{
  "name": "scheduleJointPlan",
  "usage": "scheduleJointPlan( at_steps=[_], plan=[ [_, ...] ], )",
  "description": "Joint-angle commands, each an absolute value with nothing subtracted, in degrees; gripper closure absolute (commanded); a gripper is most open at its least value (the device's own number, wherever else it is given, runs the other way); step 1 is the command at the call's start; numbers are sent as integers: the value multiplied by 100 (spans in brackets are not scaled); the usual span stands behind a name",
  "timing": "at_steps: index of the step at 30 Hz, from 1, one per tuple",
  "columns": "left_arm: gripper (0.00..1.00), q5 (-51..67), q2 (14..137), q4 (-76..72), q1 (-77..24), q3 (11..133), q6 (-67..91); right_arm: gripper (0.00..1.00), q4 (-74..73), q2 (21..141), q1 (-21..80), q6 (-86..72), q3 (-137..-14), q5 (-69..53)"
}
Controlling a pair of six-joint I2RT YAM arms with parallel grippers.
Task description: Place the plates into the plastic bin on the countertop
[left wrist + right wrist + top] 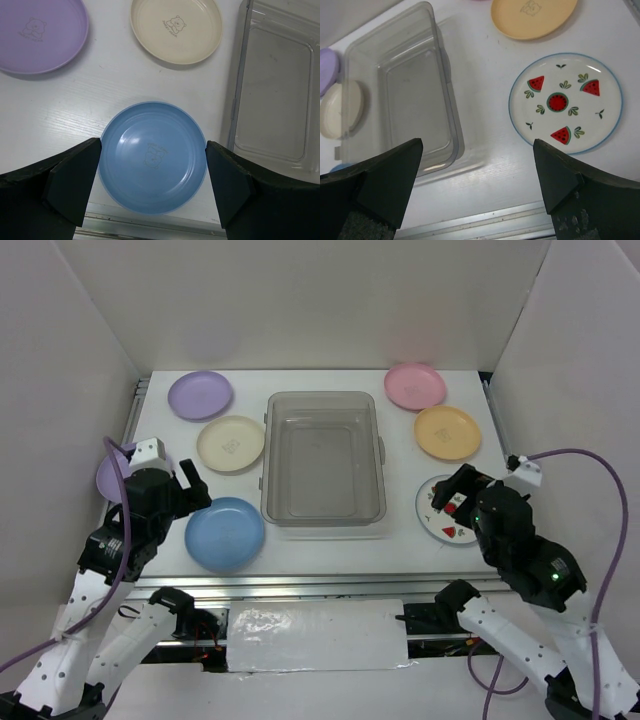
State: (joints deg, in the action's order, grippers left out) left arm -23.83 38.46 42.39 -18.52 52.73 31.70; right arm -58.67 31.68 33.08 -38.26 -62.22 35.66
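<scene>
While the left gripper [152, 185] and right gripper [477, 185] hang with jaws spread wide, the blue plate [152, 157] lies under the left one, near-left of the empty plastic bin [322, 460]. Best to pinch its rim, then lift clear of the bin's wall.

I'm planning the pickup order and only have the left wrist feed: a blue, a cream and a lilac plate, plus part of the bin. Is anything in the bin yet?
Observer: No. The top view shows the whole plastic bin with nothing in it.
Operator: Any plates on the far side of it?
Observer: Three: a pink plate, an orange-yellow plate and a white plate with watermelon prints.
Operator: And the other arm?
Observer: The right gripper hovers open near that printed plate, holding nothing.
</scene>
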Motion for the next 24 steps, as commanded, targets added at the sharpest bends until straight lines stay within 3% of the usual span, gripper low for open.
scheduleJointPlan(
  at_steps=[1, 4, 5, 8, 9, 13, 19, 24],
  plan=[
    [1, -2286, 3771, 4069, -1872, 5405, 3103, 0, -4714, 3383, 2980, -3745, -5261, 2781],
    [1, -2171, 3700, 4017, -1872, 5397, 3050, 0, -4298, 4041, 2112, -4059, -4844, 2402],
    [1, -2162, 3674, 4025, -1872, 5396, 3041, 0, -4098, 4269, 1387, -4148, -4747, 2208],
    [1, -2110, 3621, 3999, -1881, 5388, 3006, 0, -3579, 4114, 101, -4280, -4194, 842],
    [1, -2066, 3612, 3982, -1872, 5379, 2988, 0, -3377, 4087, -678, -4315, -3992, 652],
    [1, -2126, 3682, 3990, -1881, 5361, 3006, 0, -3629, 4306, -1877, -4430, -3894, 168],
    [1, -2198, 3858, 4070, -1872, 5388, 3050, 0, -3955, 3797, -2539, -4711, -3534, 580],
    [1, -2215, 3832, 4052, -1872, 5379, 3059, 0, -3771, 4244, -2619, -4834, -3060, 571]
  ],
)
